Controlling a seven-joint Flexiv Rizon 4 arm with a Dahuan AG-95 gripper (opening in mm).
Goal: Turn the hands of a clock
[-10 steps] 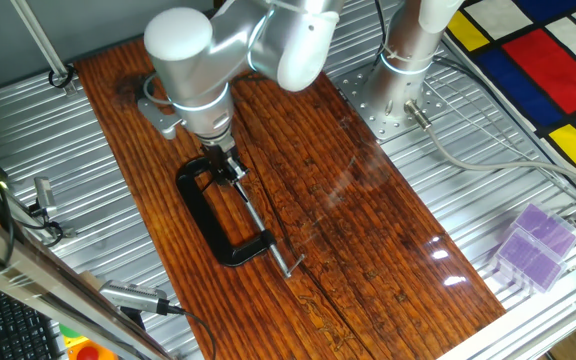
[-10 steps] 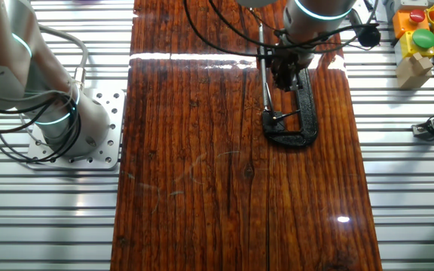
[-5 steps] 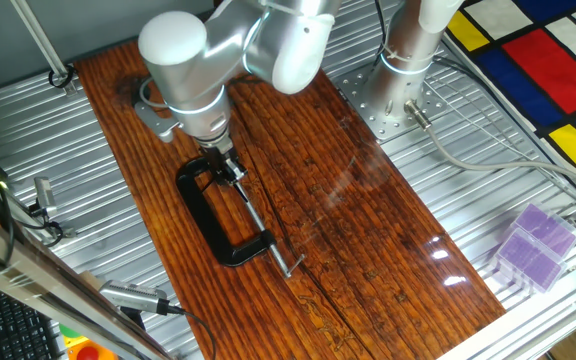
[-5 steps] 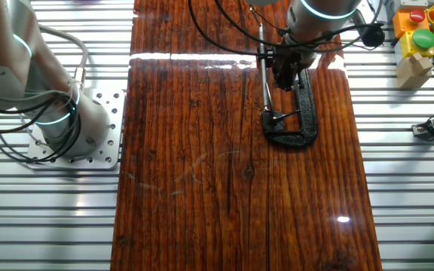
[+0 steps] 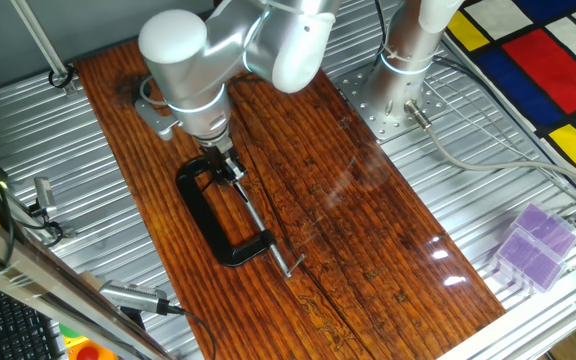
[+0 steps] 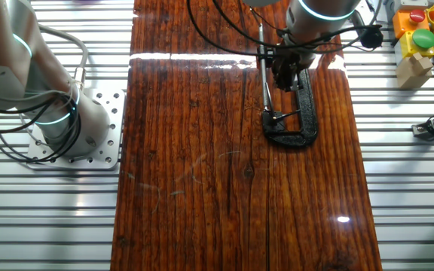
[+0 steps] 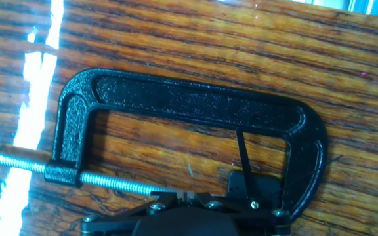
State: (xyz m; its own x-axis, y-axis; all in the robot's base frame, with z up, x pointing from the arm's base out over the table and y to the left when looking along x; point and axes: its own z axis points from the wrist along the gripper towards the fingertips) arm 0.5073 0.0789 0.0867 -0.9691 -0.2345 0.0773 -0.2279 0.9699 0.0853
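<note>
A black C-clamp point(image 5: 200, 212) lies on the wooden table point(image 5: 368, 230); it also shows in the other fixed view point(image 6: 308, 105) and the hand view point(image 7: 195, 98). A small dark clock point(image 7: 258, 185) sits in its jaw between the screw's end and the anvil, mostly hidden by my hand. A thin black hand point(image 7: 243, 157) sticks up from it. My gripper point(image 7: 184, 195) is above that jaw end, fingers drawn together on nothing above the clock. It shows from above in both fixed views point(image 5: 230, 170) point(image 6: 283, 81).
The clamp's long screw point(image 5: 266, 235) runs out over the table toward its front. The arm's base plate point(image 5: 383, 95) is bolted beside the board. A purple box point(image 5: 533, 245) stands at the right edge. Coloured blocks point(image 6: 420, 30) stand at the far corner.
The arm's big wrist joint shifted slightly left between one second and half a second ago. Since then nothing has visibly moved; the clamp stays put.
</note>
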